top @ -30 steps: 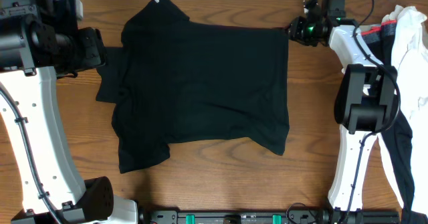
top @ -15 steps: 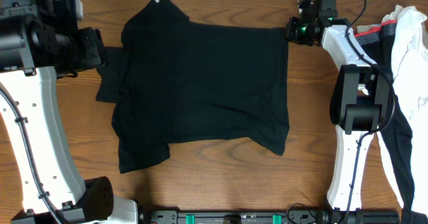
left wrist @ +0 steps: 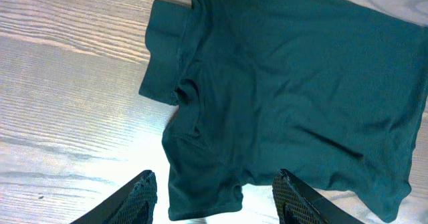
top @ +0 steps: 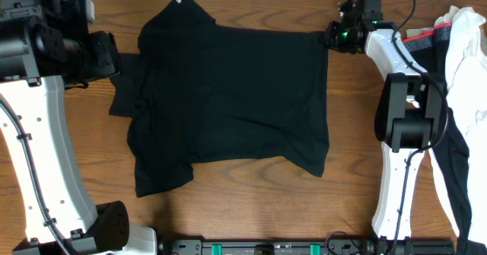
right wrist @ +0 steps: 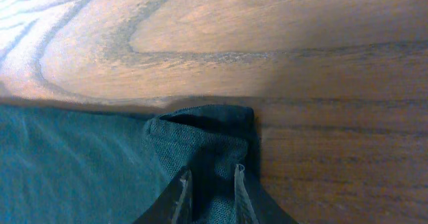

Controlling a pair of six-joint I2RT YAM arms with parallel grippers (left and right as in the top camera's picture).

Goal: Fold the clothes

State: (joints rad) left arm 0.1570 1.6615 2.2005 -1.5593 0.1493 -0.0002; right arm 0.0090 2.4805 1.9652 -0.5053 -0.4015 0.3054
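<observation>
Task item: the black T-shirt lies spread on the wooden table, mostly flat. Its far edge runs up to a peak bearing a small white mark, and one sleeve hangs out at the near left.
Right gripper: the right gripper sits at the shirt's far right corner, fingers drawn close together and closing on the bunched fabric there. The corner is doubled over on itself at the jaws.
Left gripper: the left gripper hovers above the left side of the shirt with fingers spread and nothing between them.
Step in hand: judged to be securing the far right corner before a fold.
Grip check: confirm that both layers of the doubled corner sit between the fingers. A bite on the top layer alone is likely to slip once tension comes on.
Lift: raise the corner only enough to clear the table, so that the rest of the cloth drags flat instead of bunching.
Second hold: bring the left gripper down onto a matching edge before moving, so the fabric travels under even tension.
Fold line: carry the corner straight across the body and align edge to edge before release.
Hazard: a white cloth and a banded dark garment lie just beside the right arm. Route the arm clear of them.
</observation>
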